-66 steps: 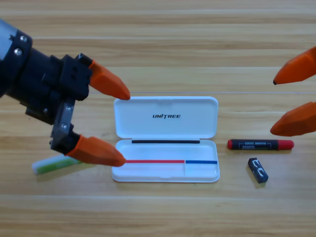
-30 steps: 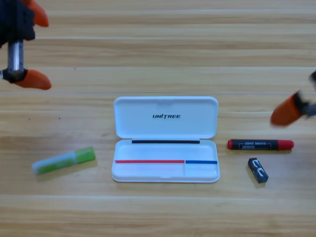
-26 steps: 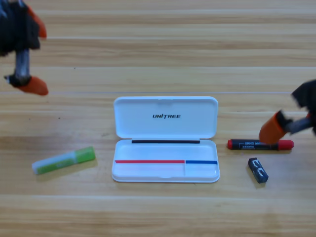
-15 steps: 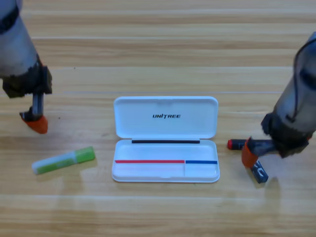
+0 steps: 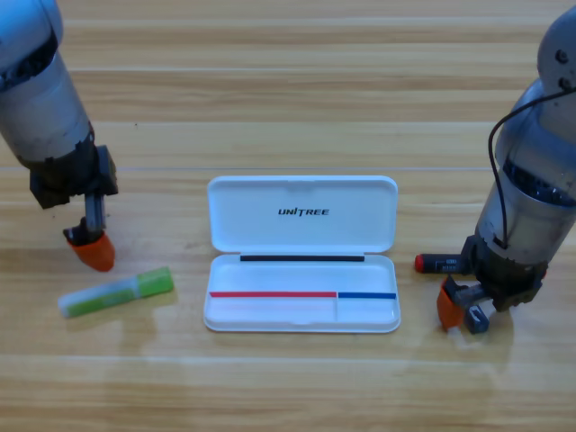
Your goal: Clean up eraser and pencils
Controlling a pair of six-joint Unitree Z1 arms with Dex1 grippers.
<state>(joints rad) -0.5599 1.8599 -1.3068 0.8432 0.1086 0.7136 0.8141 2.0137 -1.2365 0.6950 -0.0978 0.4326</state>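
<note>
Showing nothing yet packed: right gripper (image 5: 461,310), jaw state unclear, sits over the eraser (image 5: 477,321) below the red pencil (image 5: 438,264); left gripper (image 5: 90,249), likewise unclear, hovers above the green pencil (image 5: 117,292); case (image 5: 302,308) between.

The left gripper (image 5: 93,251) shows 1 orange jaw tip under a black body and a pale grey arm. Just below that tip lies a light green pencil (image 5: 117,292) with a white end (the white end points away from the case). The case (image 5: 302,225) is white, with dark "UNITREE" lettering on its lid. The right gripper (image 5: 461,306) shows 1 orange jaw below a black wrist and a grey arm with a black cable. Just above that jaw, the red pencil (image 5: 436,263) shows a red tip and a black label band. The table (image 5: 288,90) is light brown wood with darker grain stripes.
</note>
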